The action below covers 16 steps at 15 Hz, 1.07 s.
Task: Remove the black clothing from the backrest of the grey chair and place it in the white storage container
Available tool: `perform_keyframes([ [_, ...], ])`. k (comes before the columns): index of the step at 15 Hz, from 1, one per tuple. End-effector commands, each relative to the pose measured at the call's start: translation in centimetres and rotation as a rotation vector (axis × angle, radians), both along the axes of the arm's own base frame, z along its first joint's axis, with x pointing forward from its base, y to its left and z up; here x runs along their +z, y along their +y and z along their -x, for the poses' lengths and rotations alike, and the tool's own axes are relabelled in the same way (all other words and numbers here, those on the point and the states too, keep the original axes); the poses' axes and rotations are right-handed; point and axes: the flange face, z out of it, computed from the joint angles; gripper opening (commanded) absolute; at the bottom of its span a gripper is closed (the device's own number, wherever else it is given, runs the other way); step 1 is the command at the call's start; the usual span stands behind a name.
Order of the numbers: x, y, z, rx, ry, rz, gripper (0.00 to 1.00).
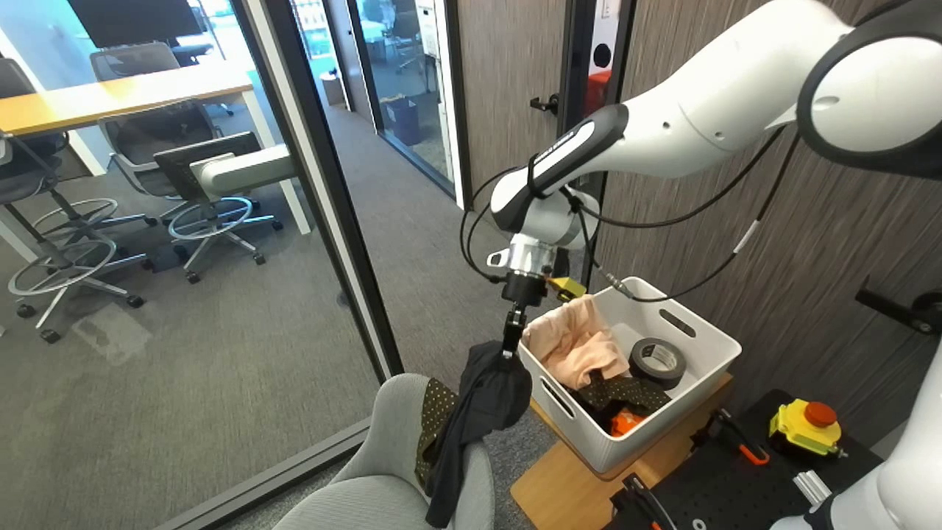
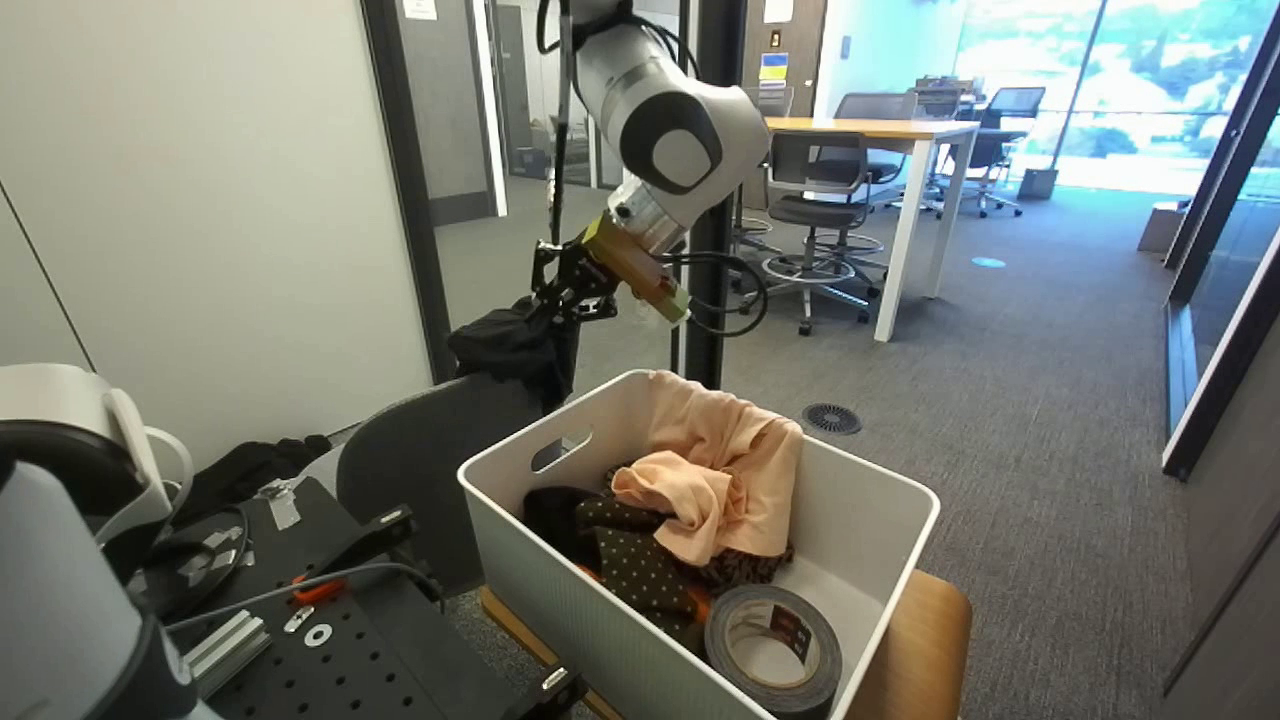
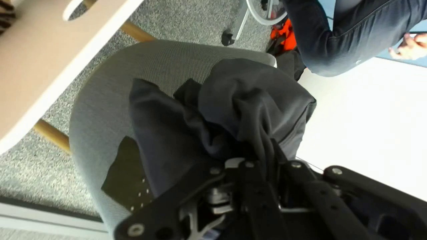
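Note:
My gripper [image 1: 509, 352] is shut on the black clothing [image 1: 491, 390], pinching its upper part. The gripper also shows in an exterior view [image 2: 555, 300] and in the wrist view [image 3: 263, 156]. The clothing is bunched above the backrest of the grey chair [image 1: 394, 419], and a long strip hangs down over the chair's inner side. In the wrist view the clothing [image 3: 247, 96] covers part of the chair [image 3: 100, 110]. The white storage container [image 1: 589, 442] stands beside the chair; its wall also shows in an exterior view [image 2: 860, 490] and the wrist view [image 3: 56, 50].
A dotted dark cloth [image 1: 434, 412] lies on the backrest under the clothing. The container holds a peach cloth [image 2: 740, 460], a dotted cloth [image 2: 640, 575] and a tape roll [image 2: 770, 650]. A wooden stool [image 1: 544, 482] carries it. A person in jeans [image 3: 363, 36] is near the chair.

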Motion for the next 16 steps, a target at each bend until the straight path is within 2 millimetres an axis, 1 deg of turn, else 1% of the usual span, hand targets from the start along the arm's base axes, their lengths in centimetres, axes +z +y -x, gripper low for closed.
perform_keyframes([
  [1,7.2,-2.6,0.5,-0.069,-0.121,-0.044,0.12],
  [3,10.8,-4.0,0.9,-0.125,-0.184,-0.036,0.12],
  [5,14.2,-5.4,1.9,-0.169,-0.228,0.003,0.13],
  [8,17.8,-6.9,3.9,-0.197,-0.254,0.109,0.13],
  [11,19.9,-7.9,6.5,-0.200,-0.246,0.282,0.13],
  [13,20.9,-8.4,8.5,-0.210,-0.216,0.397,0.11],
  [15,21.7,-9.4,10.5,-0.231,-0.193,0.503,0.10],
  [16,22.2,-10.0,11.2,-0.249,-0.185,0.553,0.09],
])
